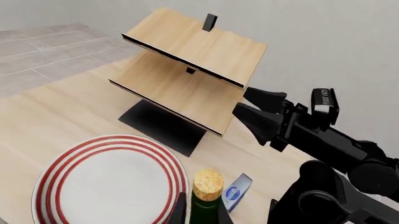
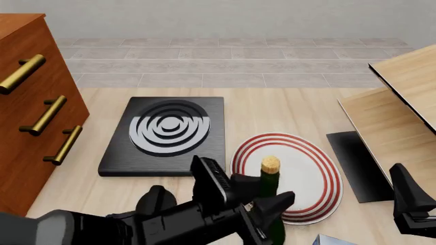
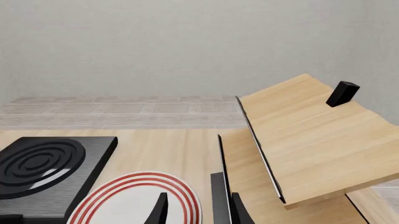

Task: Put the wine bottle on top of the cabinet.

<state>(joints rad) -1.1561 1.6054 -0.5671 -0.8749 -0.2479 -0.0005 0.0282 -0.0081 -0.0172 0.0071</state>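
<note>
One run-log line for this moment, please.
left claw: around wine bottle neck | right claw: open, empty | bottle: upright by plate | cabinet: bottle not on it

Count, my workspace: one wine bottle (image 2: 271,176), lower centre of front view. One cabinet (image 2: 30,102), left edge, three brass handles (image 2: 46,115) visible. One red-ringed plate (image 2: 303,171), centre-right. One black slab with rings (image 2: 167,135), centre. Two slanted light-wood boards (image 1: 193,70), upper centre of left wrist view. One small blue-labelled item (image 1: 237,191).
</note>
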